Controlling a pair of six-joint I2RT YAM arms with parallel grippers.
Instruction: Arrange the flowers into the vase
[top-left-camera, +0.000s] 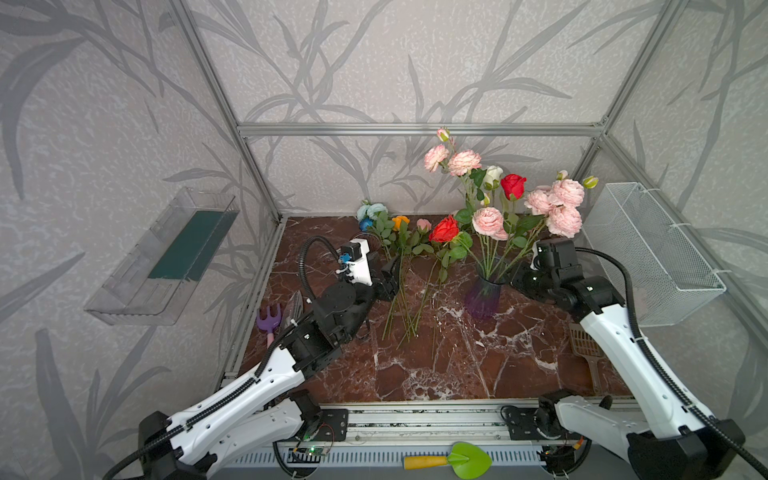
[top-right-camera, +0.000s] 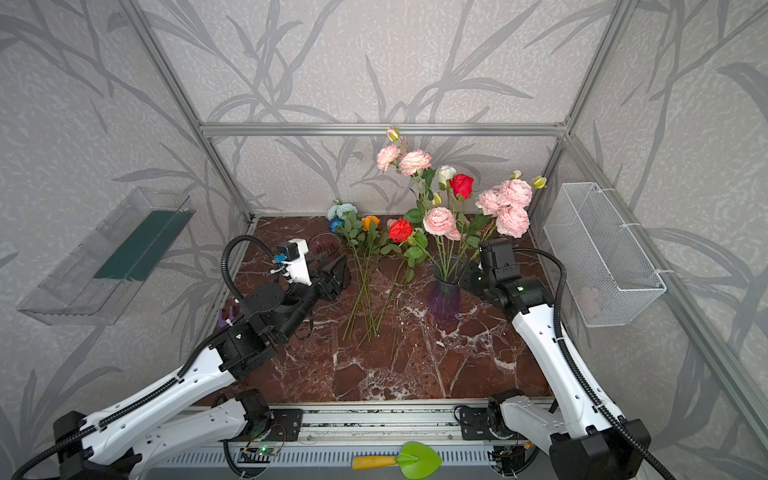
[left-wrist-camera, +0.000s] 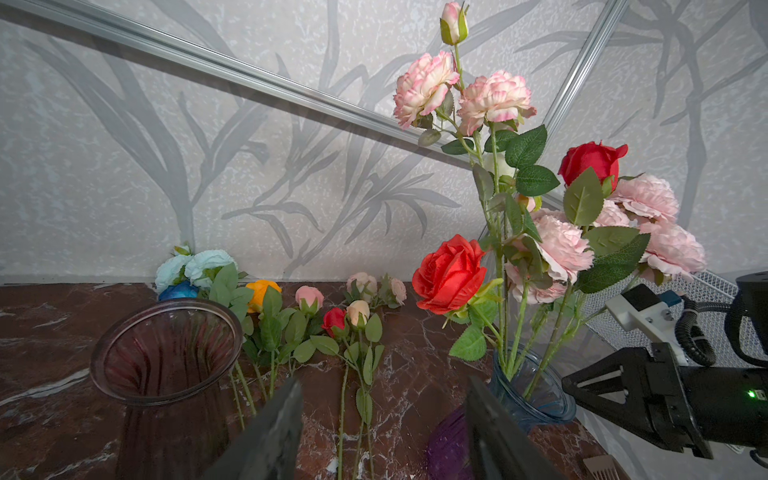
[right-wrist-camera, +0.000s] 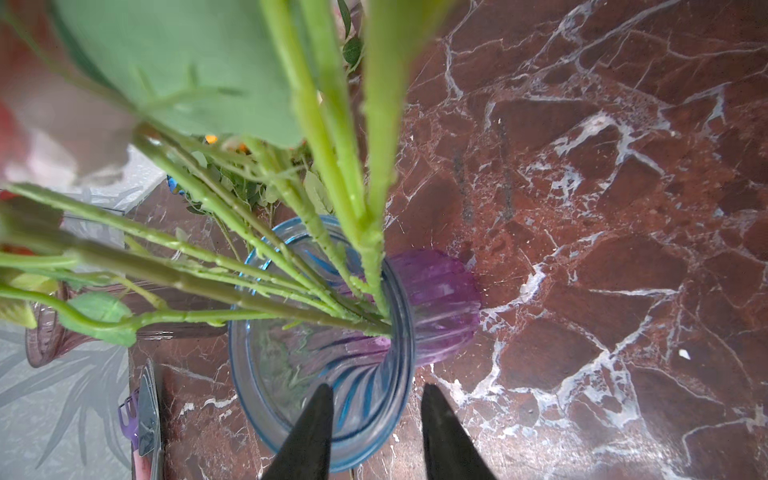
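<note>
Left pincer (top-left-camera: 392, 272) gapes empty beside the loose flowers (top-right-camera: 356, 232), stems lying front-to-back on the bench (top-left-camera: 457, 365); right pincer (right-wrist-camera: 374, 392) open at the vase (top-left-camera: 484, 297).

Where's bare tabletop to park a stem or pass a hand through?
Free: the front half of the table, from the loose flowers' stem ends to the front rail, and the patch before the filled vase toward the scoop. Crowded: the back, from the empty vase through the loose flowers to the filled vase.

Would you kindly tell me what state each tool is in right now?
Left tool: open, holding nothing.
Right tool: open, holding nothing, at the vase rim.
</note>
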